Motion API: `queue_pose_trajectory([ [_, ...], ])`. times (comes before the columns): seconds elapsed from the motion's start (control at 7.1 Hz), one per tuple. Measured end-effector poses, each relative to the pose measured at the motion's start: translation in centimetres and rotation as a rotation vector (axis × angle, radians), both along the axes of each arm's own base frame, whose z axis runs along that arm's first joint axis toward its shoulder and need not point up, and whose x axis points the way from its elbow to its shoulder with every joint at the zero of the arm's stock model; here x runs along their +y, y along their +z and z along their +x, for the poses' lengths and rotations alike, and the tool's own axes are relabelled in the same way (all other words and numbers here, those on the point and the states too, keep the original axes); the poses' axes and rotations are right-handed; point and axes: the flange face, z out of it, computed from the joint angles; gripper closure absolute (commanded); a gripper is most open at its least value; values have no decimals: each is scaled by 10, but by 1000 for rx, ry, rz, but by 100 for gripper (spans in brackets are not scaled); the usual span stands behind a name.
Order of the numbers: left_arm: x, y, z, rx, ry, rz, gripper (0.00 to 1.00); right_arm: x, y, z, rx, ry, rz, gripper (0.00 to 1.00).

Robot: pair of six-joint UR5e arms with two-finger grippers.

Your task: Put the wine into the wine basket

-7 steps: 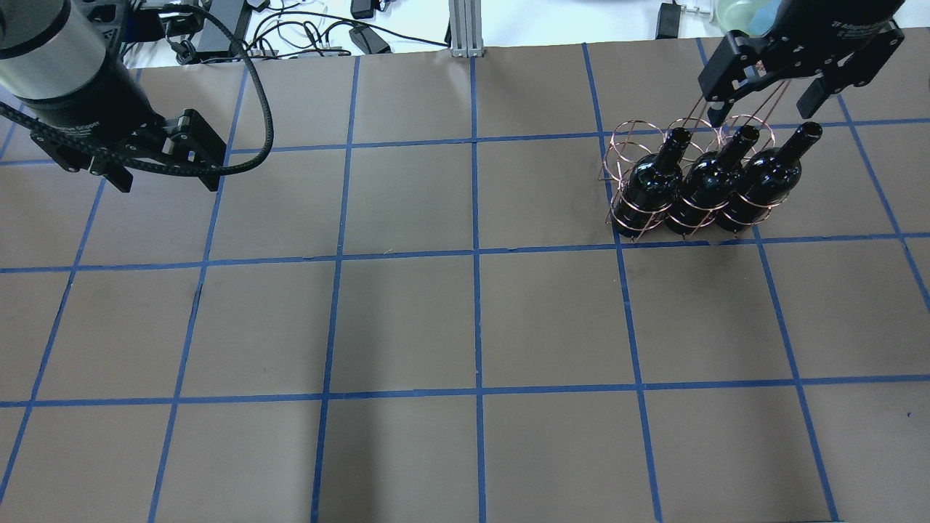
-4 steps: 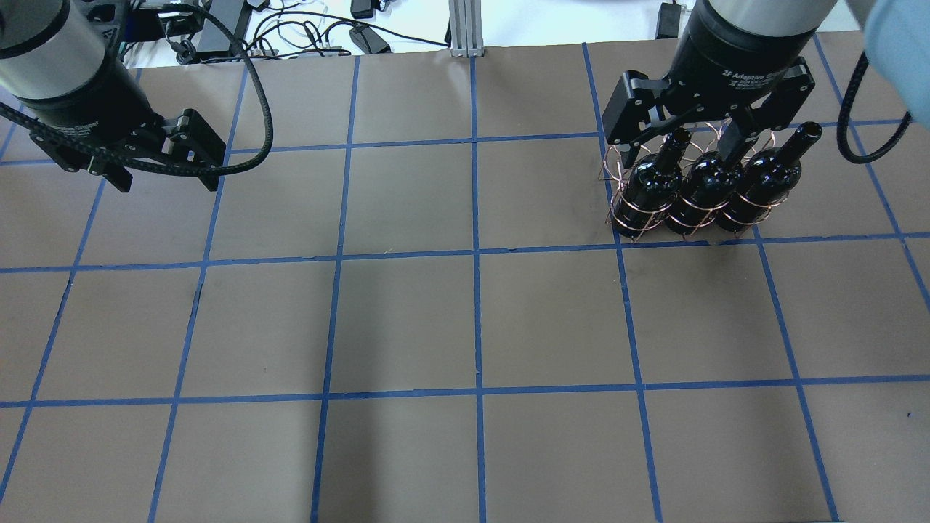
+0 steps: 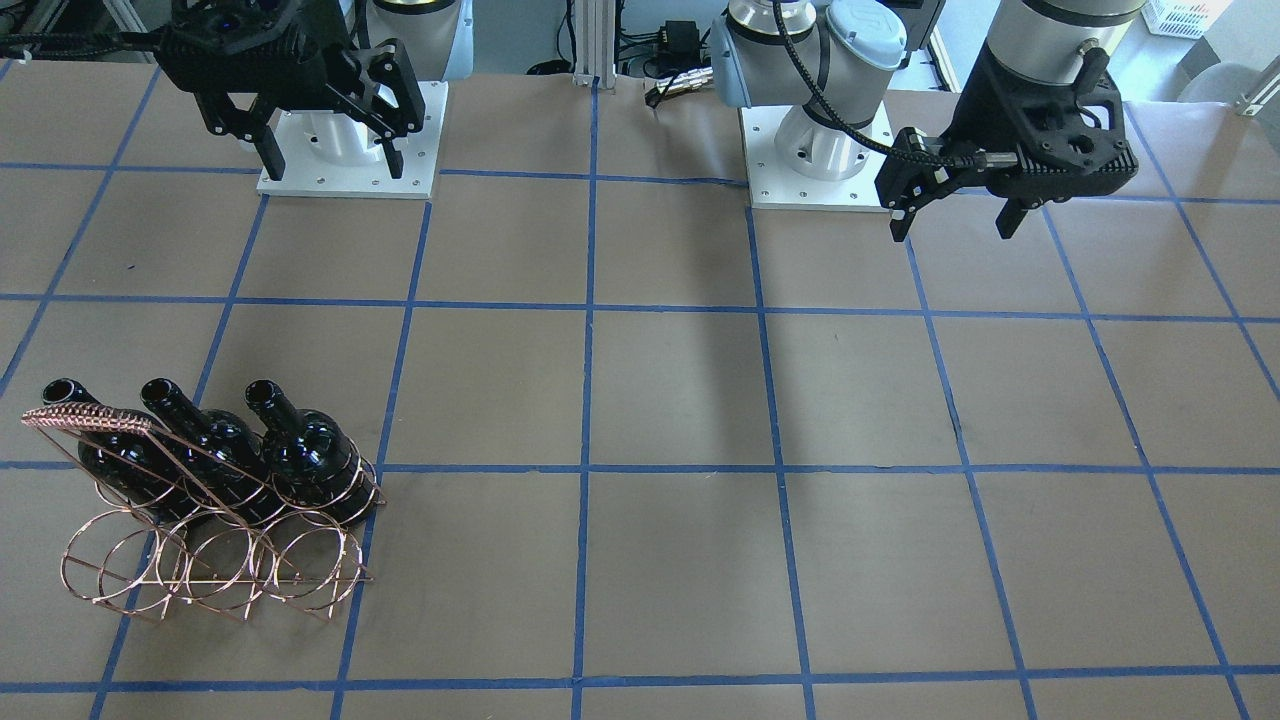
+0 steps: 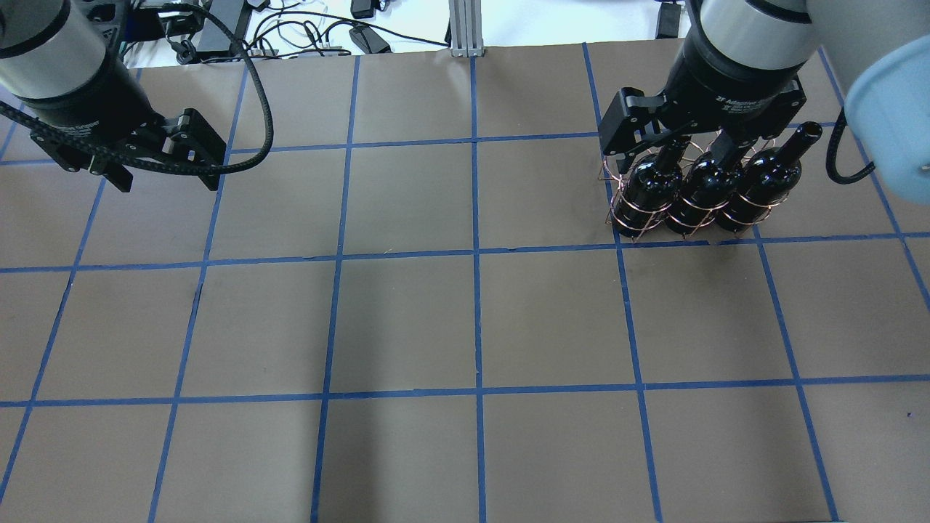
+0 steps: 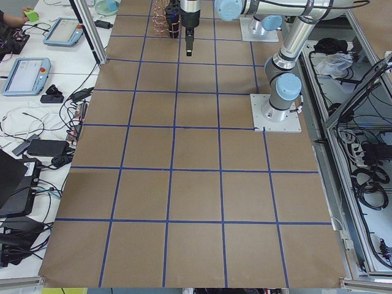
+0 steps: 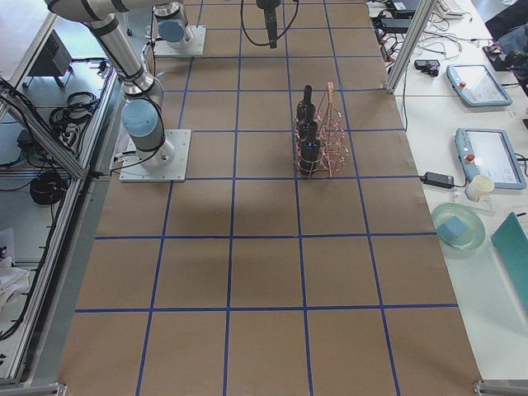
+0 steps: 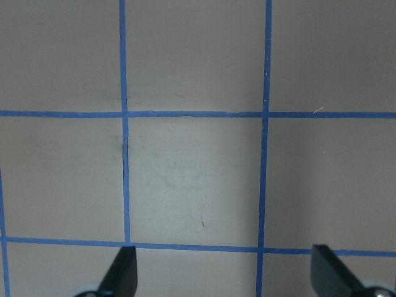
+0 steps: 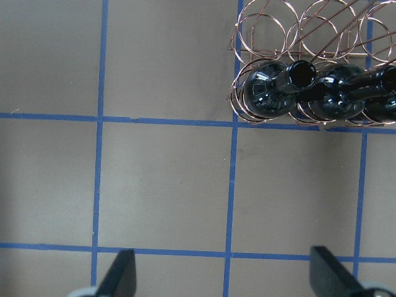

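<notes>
Three black wine bottles stand in the near row of the copper wire wine basket, at the table's far right. The front view shows the bottles behind the empty hoops of the basket and its slanted handle. My right gripper hangs open and empty, high above the bottle necks. Its wrist view looks down on the bottle tops and the basket, well ahead of the gripper. My left gripper is open and empty over bare table at the far left.
Brown table with a blue tape grid. The arm bases are bolted at the robot's side. Cables and power bricks and an aluminium post lie past the far edge. Tablets and a bowl sit on the side bench.
My right gripper has swung from the far right corner leftward and nearer, now covering the necks of two bottles in the overhead view. It stays open. The left arm has not moved.
</notes>
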Motion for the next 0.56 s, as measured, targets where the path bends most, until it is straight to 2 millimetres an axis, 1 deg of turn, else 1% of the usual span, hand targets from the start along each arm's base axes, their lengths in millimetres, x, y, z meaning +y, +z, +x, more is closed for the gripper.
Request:
queue_pose_trajectory([
  [0.56, -2, -2, -8, 51, 24, -8, 0, -4, 4, -7, 3, -7, -22, 0],
])
